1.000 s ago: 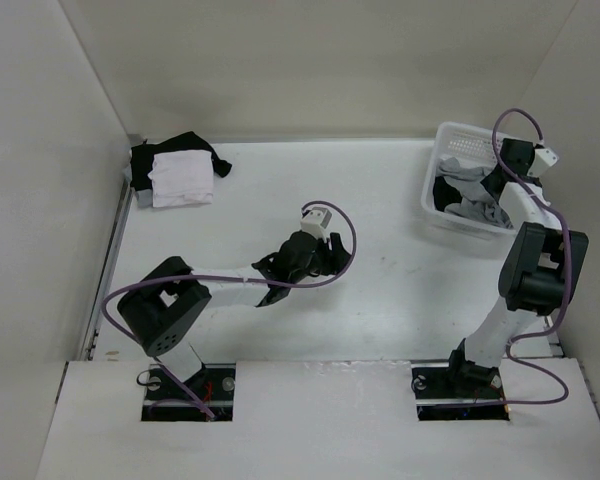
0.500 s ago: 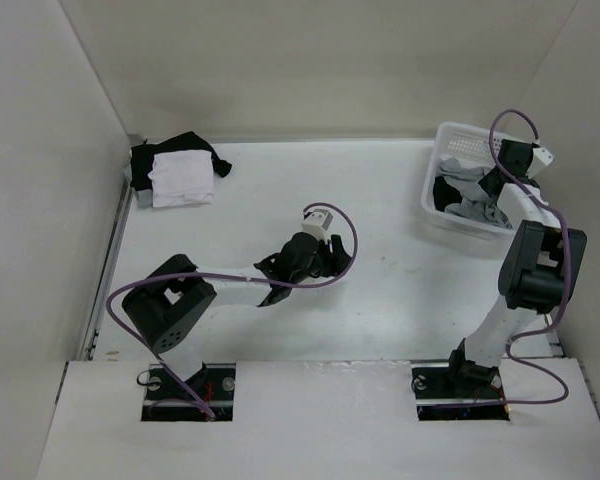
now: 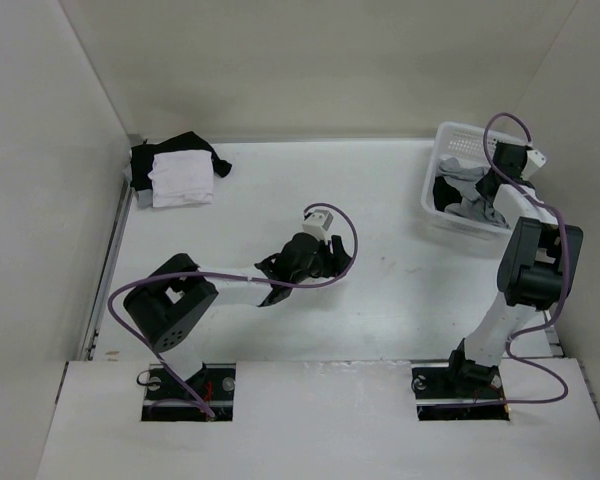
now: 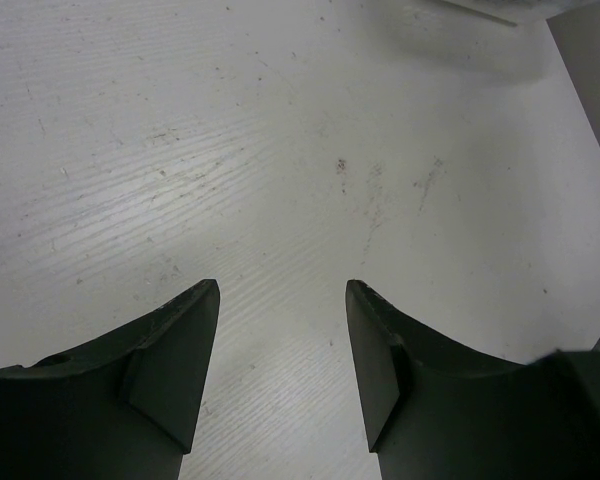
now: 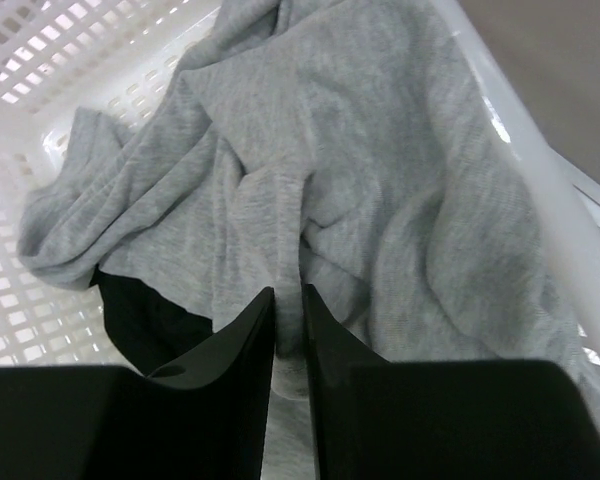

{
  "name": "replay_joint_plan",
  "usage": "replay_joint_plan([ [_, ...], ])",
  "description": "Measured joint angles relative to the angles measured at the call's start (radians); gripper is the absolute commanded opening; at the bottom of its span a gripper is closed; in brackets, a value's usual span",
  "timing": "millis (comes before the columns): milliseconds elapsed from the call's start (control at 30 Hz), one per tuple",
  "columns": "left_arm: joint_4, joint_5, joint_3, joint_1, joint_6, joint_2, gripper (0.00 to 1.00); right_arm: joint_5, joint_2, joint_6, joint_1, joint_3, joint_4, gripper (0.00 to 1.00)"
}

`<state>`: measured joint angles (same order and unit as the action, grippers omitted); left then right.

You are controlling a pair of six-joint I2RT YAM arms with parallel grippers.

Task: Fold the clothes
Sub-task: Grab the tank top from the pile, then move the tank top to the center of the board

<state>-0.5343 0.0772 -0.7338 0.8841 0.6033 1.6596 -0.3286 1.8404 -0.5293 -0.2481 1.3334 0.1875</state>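
Over last sec: narrows hard at R gripper (image 5: 285, 300), from wide to almost shut, and shifts slightly left over basket (image 3: 450, 132), upper right of overhead frame. No other change seen. Reads as a pick just being made, i.e. start of next garment; prob. needs lifting out and spreading on table (image 3: 410, 290) before any fold. Done-looking folded pile (image 3: 180, 178) at upper left of overhead frame.

Now pinches a raised ridge of grey T-shirt (image 5: 310, 150) btw the fingers, centre-bottom of R wrist frame, w/ only a thin slit left and fabric filling it. Looks like a grip on one fold only; rest of shirt crumpled in basket, partly over black garment (image 5: 140, 320) at lower left.

At L gripper (image 4: 282, 290): stands well open above bare table, holds nothing, touches nothing.
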Motion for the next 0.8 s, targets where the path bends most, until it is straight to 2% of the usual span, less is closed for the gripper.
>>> replay_joint_plan([
  [33, 0.0, -0.001, 0.0, 0.0, 0.002, 0.002, 0.52, 0.002, 0.0, 0.002, 0.002, 0.0, -0.002, 0.21],
  [67, -0.001, -0.002, 0.0, 0.0, 0.003, 0.005, 0.52, 0.006, 0.0, 0.003, 0.006, 0.0, -0.003, 0.1],
  [133, -0.001, -0.003, 0.0, 0.0, 0.005, 0.008, 0.52, 0.011, 0.0, 0.007, 0.008, 0.0, -0.006, 0.01],
  [300, -0.001, -0.004, 0.0, -0.007, 0.006, 0.008, 0.51, 0.024, -0.031, -0.015, 0.014, -0.025, -0.039, 0.0],
  [400, -0.001, -0.004, 0.0, -0.017, 0.007, 0.008, 0.51, 0.023, -0.179, -0.034, 0.048, -0.082, -0.058, 0.0],
  [500, -0.001, -0.006, 0.0, -0.037, 0.017, 0.008, 0.51, 0.013, -0.373, -0.04, 0.13, -0.069, -0.091, 0.0],
  [533, -0.001, -0.006, 0.001, -0.042, 0.019, 0.007, 0.51, 0.01, -0.463, -0.039, 0.182, -0.035, -0.111, 0.0],
  [667, 0.002, -0.006, 0.03, -0.096, 0.048, -0.032, 0.51, 0.007, -0.617, -0.036, 0.335, 0.117, -0.176, 0.0],
  [700, 0.005, -0.005, 0.035, -0.108, 0.056, -0.044, 0.51, 0.01, -0.63, -0.034, 0.357, 0.156, -0.181, 0.0],
  [767, 0.017, -0.002, 0.055, -0.156, 0.087, -0.095, 0.51, 0.035, -0.633, -0.007, 0.515, 0.357, -0.196, 0.0],
  [800, 0.018, 0.0, 0.06, -0.173, 0.096, -0.109, 0.51, 0.047, -0.626, -0.001, 0.546, 0.403, -0.204, 0.0],
])
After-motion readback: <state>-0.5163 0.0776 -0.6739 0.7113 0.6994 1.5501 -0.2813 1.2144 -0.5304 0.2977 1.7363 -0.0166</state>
